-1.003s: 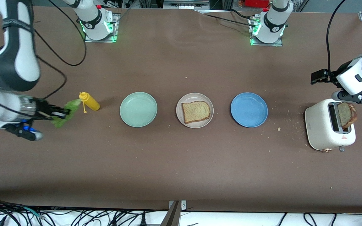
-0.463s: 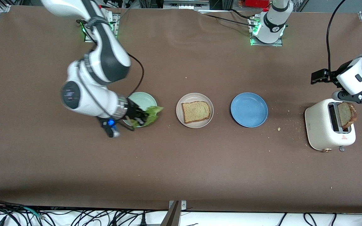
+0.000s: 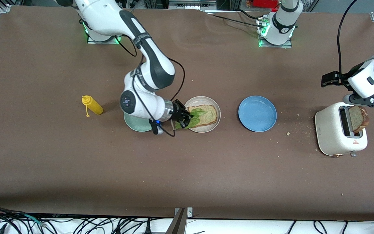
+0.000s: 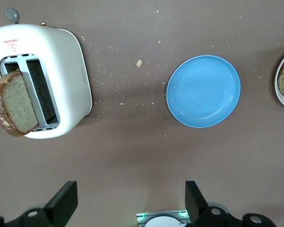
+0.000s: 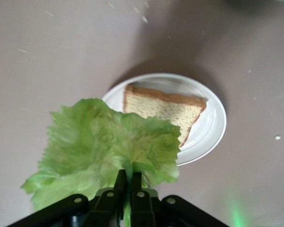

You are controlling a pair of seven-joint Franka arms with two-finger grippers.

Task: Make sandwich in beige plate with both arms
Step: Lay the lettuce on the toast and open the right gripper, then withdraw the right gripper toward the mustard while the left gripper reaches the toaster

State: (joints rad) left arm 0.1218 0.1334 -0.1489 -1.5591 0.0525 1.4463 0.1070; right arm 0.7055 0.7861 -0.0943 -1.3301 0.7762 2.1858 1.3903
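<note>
At centre frame, our right gripper, clamped on the crinkled green lettuce leaf, hovered over the round beige plate to layer its bread slice; at frame right, our left gripper waited, fingers apart, above the white toaster.

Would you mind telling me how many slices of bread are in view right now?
2. One brown-crusted bread slice lies on the round beige plate, partly under the green lettuce leaf. The other slice stands in the white toaster at the left arm's end.

robot lab, bolted arm bases, cables
</note>
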